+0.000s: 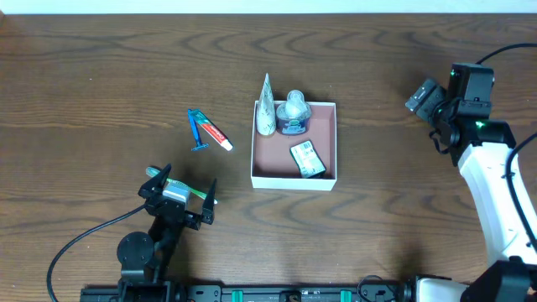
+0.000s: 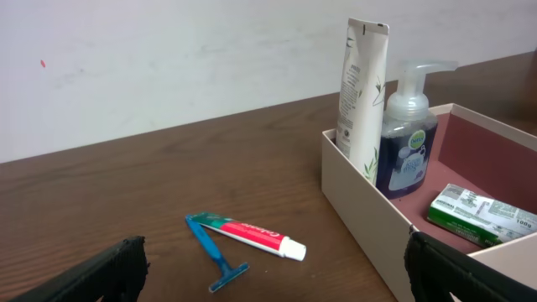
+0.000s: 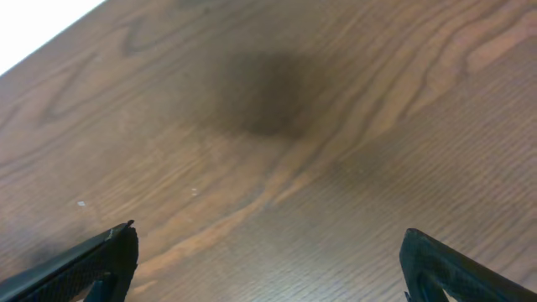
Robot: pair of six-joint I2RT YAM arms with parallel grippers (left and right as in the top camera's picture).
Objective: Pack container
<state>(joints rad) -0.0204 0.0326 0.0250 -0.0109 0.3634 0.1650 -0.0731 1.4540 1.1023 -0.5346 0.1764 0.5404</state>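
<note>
Left gripper (image 1: 183,179): near the table's front left, aimed toward the toothpaste and razor, fingers wide apart, empty
Right gripper (image 1: 422,95): far right, tilted down at bare wood, fingers spread, empty
Container: square white-walled box with reddish-brown floor (image 1: 273,156), mid-table between the arms
Open room: its front-left floor bare; red-and-white toothpaste tube (image 1: 216,133) and blue plastic razor (image 1: 197,132) touching, near its left wall

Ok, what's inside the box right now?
Three things: a white tube standing in the far-left corner, a blue pump bottle beside it, and a green packet lying flat on the floor of the box. The floor directly under them is covered.
</note>
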